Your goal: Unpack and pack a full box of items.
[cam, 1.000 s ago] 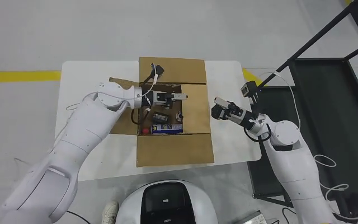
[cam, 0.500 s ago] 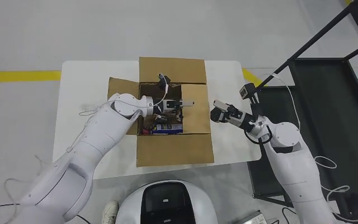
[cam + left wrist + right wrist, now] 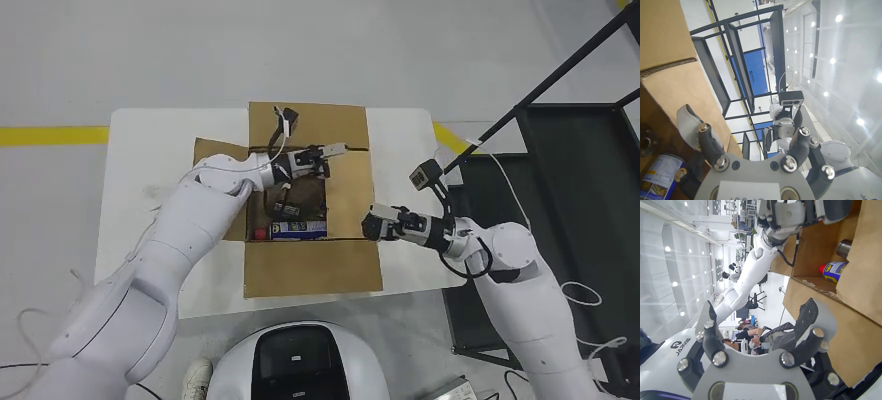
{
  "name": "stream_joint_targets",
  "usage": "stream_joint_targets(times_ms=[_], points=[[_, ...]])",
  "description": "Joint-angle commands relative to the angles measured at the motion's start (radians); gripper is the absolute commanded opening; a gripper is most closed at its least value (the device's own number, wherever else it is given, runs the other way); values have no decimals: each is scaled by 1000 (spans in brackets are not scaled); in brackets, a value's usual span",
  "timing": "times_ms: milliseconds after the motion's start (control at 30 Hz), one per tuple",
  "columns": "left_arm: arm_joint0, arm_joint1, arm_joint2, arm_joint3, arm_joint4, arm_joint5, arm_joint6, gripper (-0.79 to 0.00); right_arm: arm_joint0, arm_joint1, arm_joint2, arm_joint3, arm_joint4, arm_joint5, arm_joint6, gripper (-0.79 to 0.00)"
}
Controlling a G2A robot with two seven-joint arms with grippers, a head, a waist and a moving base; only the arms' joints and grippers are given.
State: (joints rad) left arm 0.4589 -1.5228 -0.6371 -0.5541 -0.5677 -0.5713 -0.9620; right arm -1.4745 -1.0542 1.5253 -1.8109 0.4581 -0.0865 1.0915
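Nearest the robot, box: a cardboard box (image 3: 312, 268) stands open on the white table (image 3: 150, 150) with three flaps folded out flat and the right flap folded in over part of the opening. The near flap points toward the robot.
Right gripper: the right gripper (image 3: 759, 302) hangs at the outer edge of the box's right flap and faces the opening. Its fingers are spread wide with nothing between them.
Can: a blue spray can (image 3: 297, 229) lies on its side inside the box along the near wall, its red cap toward the left side.
Metal part: a dark metal part (image 3: 288, 209) lies in the box just behind the can. Whether the two touch cannot be told.
Left gripper: the left gripper (image 3: 740, 113) is over the far right corner of the opening, close to the inner cardboard wall, with the can below and nearer the robot. Its claw is released and empty.
Far flap: this flap lies flat on the table beyond the left gripper.
Rack: a black metal rack (image 3: 560, 150) stands beside the table on the right.
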Motion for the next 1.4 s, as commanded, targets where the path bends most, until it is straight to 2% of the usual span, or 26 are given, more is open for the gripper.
stream_joint_targets(times_ms=[0,167,300,567,767,867,1100,1367], points=[[-9,-7,7,4,19,4,-17,0,-8,2,2,-10,16,7,20,0],[-11,-29,56,43,138,34,1,0,-24,7,18,-21,12,8,20,0],[-1,-41,65,77,172,24,23,0,-34,11,30,-24,2,11,20,0],[-20,-30,19,129,178,-32,47,0,-39,15,25,-25,0,7,26,0],[-20,-27,21,134,242,26,59,0,-33,18,19,-22,-1,1,20,0],[1,-38,21,119,220,69,25,0,-33,19,18,-20,-1,-1,13,0],[5,-77,16,134,177,90,44,0,-39,22,18,-12,-3,1,9,0],[-23,-102,-47,147,48,4,31,0,-46,27,6,-22,-2,21,38,0]])
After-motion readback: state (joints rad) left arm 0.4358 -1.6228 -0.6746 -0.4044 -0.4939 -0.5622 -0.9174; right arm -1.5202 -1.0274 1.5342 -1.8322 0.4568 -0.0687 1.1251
